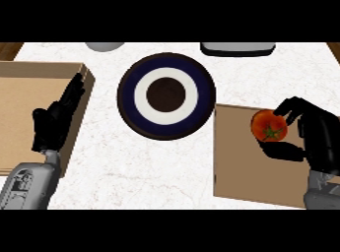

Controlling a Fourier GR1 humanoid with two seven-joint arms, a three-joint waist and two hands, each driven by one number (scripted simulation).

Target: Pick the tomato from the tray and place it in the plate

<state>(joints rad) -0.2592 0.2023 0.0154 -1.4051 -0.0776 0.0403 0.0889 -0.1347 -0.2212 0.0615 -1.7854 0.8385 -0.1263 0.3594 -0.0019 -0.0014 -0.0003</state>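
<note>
Counter bears one plate, two trays; right hand grips one tomato.

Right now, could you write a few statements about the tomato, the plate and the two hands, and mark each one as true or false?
1. The right hand curls round the tomato. True.
2. The tomato already lies in the plate. False: it is in the right hand, over the tray, apart from the plate.
3. The left hand holds nothing, and its fingers are straight. True.
4. The plate stands on the tray. False: it lies on the white counter, to the left of that tray.
</note>
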